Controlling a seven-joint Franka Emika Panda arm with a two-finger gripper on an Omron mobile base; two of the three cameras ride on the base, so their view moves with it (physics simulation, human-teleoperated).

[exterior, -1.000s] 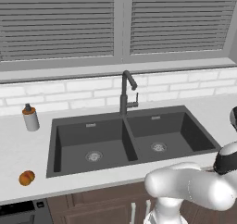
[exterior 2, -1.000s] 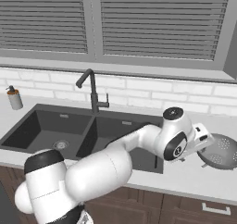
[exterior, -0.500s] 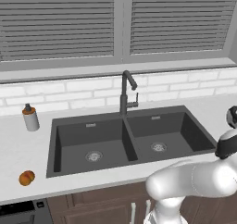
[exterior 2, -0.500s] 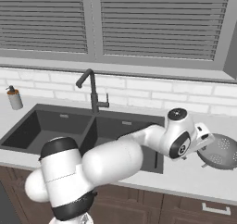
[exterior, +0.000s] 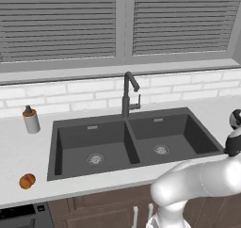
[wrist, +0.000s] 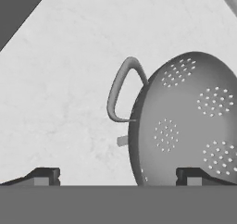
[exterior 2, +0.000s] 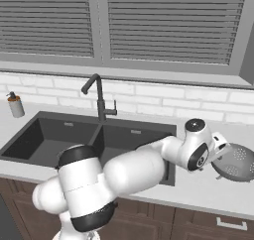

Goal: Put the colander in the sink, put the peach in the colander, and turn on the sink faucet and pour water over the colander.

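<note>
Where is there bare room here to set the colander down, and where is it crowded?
Both basins of the sink hold nothing but their drains. Bare counter lies between the grey bottle and the peach, left of the sink. It is crowded on the right counter, where the open gripper stands at the colander.

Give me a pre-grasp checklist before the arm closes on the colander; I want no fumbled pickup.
1. Gripper open: ok, fingertips stand wide apart in the hand view.
2. Colander within reach: ok, it sits on the counter right of the sink, just past the hand.
3. Rim between the fingertips: ok; one tip lies outside the rim, the other over the bowl.
4. Loop handle free: ok, nothing touches it.
5. Sink basins ready to receive it: ok in the left base view.
6. Peach clear of the path: ok, far left on the counter.
</note>
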